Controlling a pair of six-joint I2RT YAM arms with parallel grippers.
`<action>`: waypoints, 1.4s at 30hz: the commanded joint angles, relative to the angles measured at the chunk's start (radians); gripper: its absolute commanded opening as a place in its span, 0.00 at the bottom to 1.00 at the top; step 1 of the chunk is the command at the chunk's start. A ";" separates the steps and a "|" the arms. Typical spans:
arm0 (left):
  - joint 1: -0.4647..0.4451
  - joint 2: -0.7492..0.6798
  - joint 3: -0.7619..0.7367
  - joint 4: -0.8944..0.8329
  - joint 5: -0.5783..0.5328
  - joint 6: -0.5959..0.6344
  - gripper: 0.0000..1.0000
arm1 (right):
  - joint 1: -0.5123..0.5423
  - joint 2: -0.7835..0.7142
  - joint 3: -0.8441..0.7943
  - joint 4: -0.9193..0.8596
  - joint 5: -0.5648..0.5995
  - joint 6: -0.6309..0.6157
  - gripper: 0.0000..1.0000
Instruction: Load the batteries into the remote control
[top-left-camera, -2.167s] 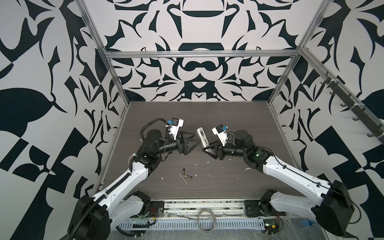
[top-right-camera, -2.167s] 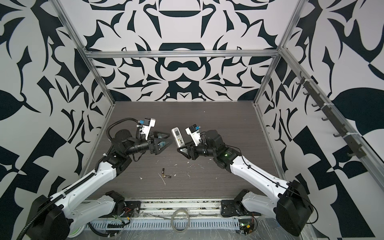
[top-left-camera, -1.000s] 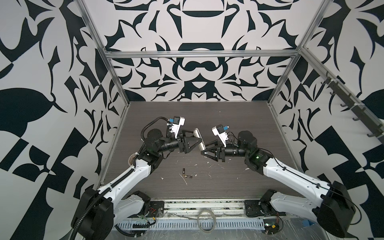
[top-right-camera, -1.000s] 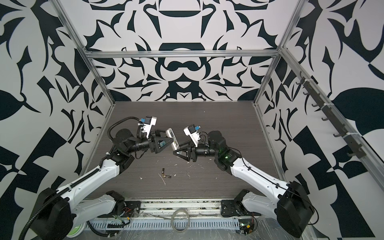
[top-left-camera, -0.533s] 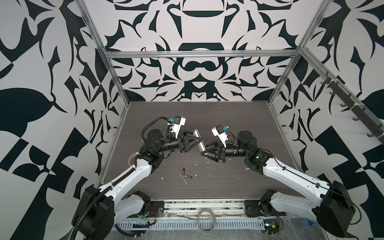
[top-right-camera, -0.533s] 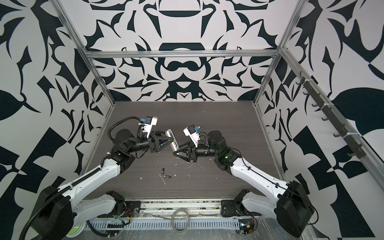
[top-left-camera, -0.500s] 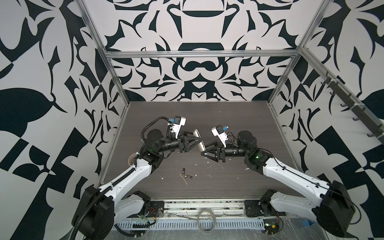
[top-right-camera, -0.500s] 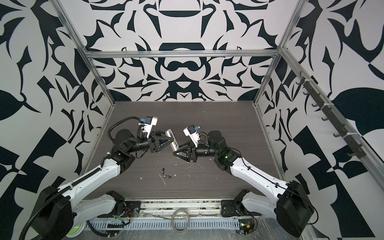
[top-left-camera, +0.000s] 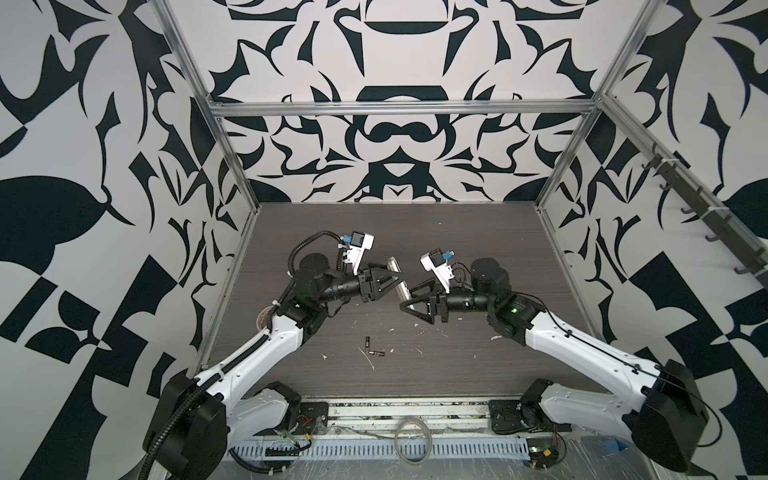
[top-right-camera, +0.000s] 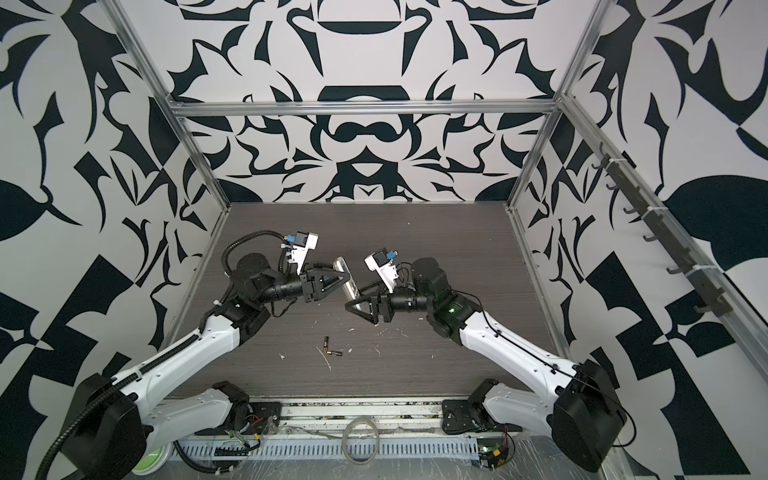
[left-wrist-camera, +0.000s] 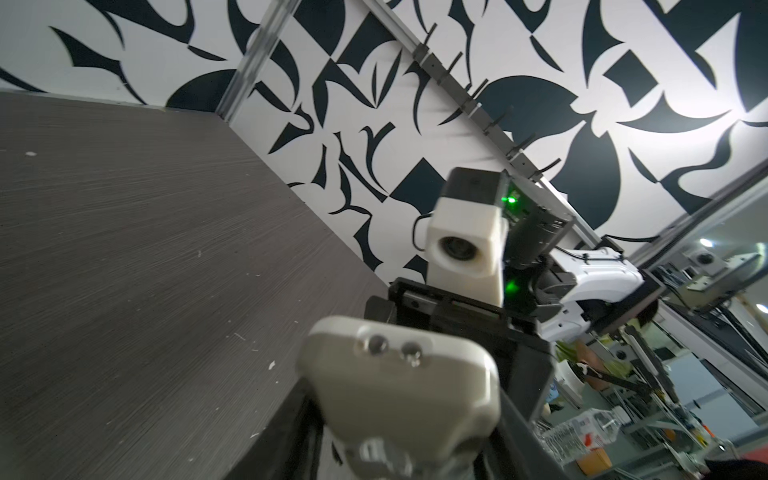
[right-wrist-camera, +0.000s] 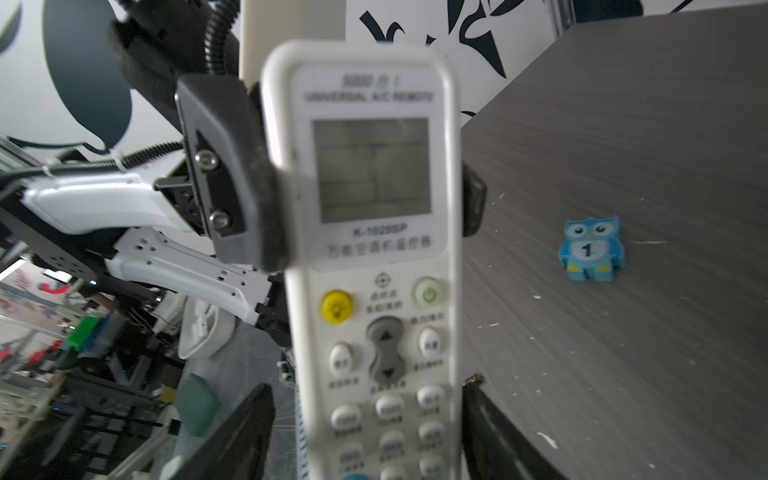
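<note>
The white remote control (right-wrist-camera: 374, 208) hangs tilted in the air between both arms, seen in both top views (top-left-camera: 398, 281) (top-right-camera: 347, 281). My left gripper (top-left-camera: 388, 279) is shut on its display end; one of the dark fingers (right-wrist-camera: 232, 178) presses the edge beside the grey display. In the left wrist view the remote's top end (left-wrist-camera: 399, 382) fills the space between the jaws. My right gripper (right-wrist-camera: 368, 386) stands open around the button end, with a gap on each side. Two batteries (top-left-camera: 372, 348) (top-right-camera: 331, 348) lie on the table in front, below the grippers.
A small blue owl figure (right-wrist-camera: 590, 249) marked "1" lies on the dark table (top-left-camera: 457, 232). White scraps (top-left-camera: 419, 328) are scattered near the batteries. Patterned walls close in the left, right and back; a coiled cable (top-left-camera: 411, 440) lies on the front rail.
My left gripper has shut on the remote's display end. My right gripper, which held the remote a second ago, has spread its jaws off it. The batteries have not moved.
</note>
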 joint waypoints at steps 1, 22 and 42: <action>-0.005 -0.027 0.032 -0.097 -0.090 0.066 0.23 | 0.004 -0.029 0.051 -0.057 0.073 -0.046 0.81; -0.047 -0.053 0.147 -0.521 -0.498 0.069 0.10 | 0.105 -0.011 0.126 -0.239 0.401 -0.204 0.77; -0.056 -0.011 0.119 -0.481 -0.502 -0.088 0.05 | 0.166 0.113 0.157 -0.236 0.543 -0.244 0.67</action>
